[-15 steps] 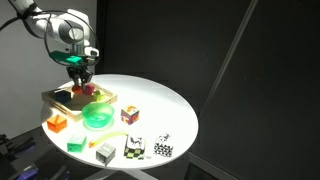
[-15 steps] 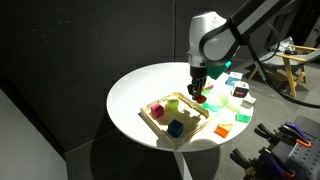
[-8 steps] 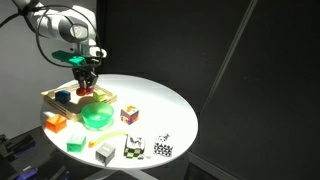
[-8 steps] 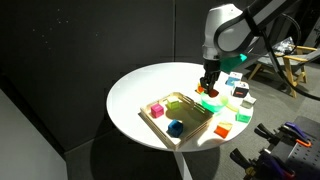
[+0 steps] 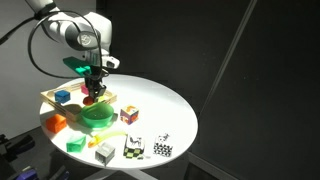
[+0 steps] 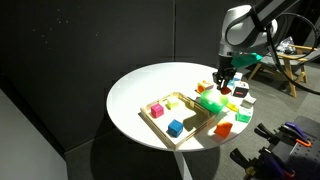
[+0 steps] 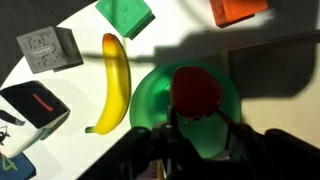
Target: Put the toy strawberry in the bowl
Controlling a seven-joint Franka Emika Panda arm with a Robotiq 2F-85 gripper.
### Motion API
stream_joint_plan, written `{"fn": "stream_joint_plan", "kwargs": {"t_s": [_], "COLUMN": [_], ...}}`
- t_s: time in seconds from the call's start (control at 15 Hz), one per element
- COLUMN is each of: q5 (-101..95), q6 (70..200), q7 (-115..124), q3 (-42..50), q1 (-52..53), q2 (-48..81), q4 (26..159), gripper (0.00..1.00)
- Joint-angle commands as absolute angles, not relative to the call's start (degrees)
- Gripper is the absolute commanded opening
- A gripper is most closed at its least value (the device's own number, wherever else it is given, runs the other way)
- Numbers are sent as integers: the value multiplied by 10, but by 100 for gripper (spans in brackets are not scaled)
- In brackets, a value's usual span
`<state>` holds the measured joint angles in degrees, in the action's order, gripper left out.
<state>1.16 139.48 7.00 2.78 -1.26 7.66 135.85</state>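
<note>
— While this frame is up, counts first. What is on the round tabletop (image 5: 165,105)?

— One bowl (image 5: 100,118), green and translucent, set in from the edge and just beside one wooden tray (image 5: 50,101) that sits at the edge. One toy strawberry (image 5: 93,98). One banana (image 7: 113,85), lying beside the bowl. One orange block (image 5: 55,123) and one flat green block (image 5: 76,144), both close to the edge. Loose cubes: four. The multicoloured cube (image 5: 130,115) lies toward the middle. The pale grey cube (image 5: 105,152) and two black-and-white ones, the patterned cube (image 5: 134,148) and the outer patterned cube (image 5: 163,149), run along the edge.

— Inside the tray?

— Two cubes counted in an exterior view: the pink cube (image 6: 157,110) and the blue cube (image 6: 175,127). Also one yellowish piece (image 6: 175,100), shape not resolved.

— End effector?

— One gripper (image 7: 200,125). Its jaws stand only as far apart as the strawberry is wide, and the fingers (image 7: 171,130) clamp the fruit from either side. In the wrist view the toy strawberry (image 7: 196,90) fills the gap, with the bowl (image 7: 148,100) directly behind it.

— Where is the strawberry relative to the bowl?

— In both exterior views it hangs at the fingertips over the bowl. The gripper (image 6: 222,88) is above the bowl (image 6: 210,103), clear of the tray. The strawberry does not touch the bowl.
</note>
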Motion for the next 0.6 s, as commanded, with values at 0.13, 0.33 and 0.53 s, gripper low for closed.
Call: {"fn": "stream_joint_plan", "kwargs": {"t_s": [0.13, 0.33, 0.53], "q5": [38, 35, 32], "q6": [1394, 1407, 1416], "q7": [88, 89, 91], "q3": [41, 42, 41], "q1": [-31, -31, -27], "q2": [103, 126, 150], "q4": [1344, 1335, 1321], "gripper": [16, 16, 16]}}
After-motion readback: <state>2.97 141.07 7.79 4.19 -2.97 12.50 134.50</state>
